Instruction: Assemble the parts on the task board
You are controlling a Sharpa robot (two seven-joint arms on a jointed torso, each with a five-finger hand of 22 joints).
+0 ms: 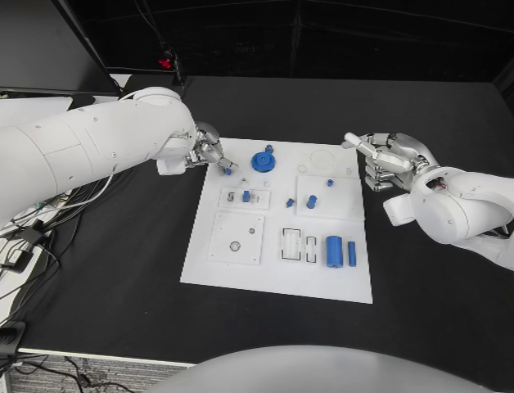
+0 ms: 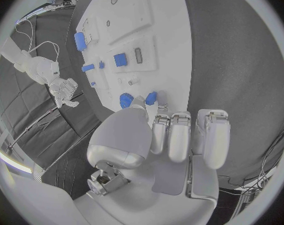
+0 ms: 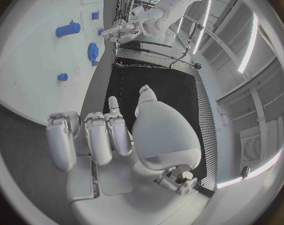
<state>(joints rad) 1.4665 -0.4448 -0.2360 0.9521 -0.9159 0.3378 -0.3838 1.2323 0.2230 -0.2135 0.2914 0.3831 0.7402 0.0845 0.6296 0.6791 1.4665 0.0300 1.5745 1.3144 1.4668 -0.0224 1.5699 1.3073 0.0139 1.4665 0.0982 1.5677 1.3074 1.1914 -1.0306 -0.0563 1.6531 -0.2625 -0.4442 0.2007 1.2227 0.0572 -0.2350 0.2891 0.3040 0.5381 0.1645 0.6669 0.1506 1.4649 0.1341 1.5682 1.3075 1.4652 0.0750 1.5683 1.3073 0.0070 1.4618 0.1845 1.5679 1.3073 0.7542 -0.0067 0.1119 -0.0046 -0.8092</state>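
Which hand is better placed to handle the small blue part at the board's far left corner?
Left. The left hand already has its fingertips at that small blue part, while the right hand hovers off the task board's opposite edge, holding nothing.

Approach from near edge: bare black table [image 1: 115,286] on both sides of white rectangular task board [image 1: 269,274], passage free | far-left corner: left silver hand [image 1: 204,153] over board edge, small blue part [image 1: 227,171] at its fingertips, blue round gear-like part [image 1: 263,160] just beside | far-right corner: right silver hand [image 1: 387,160] alongside, fingers apart | board centre: small blue pegs [image 1: 304,201] standing.
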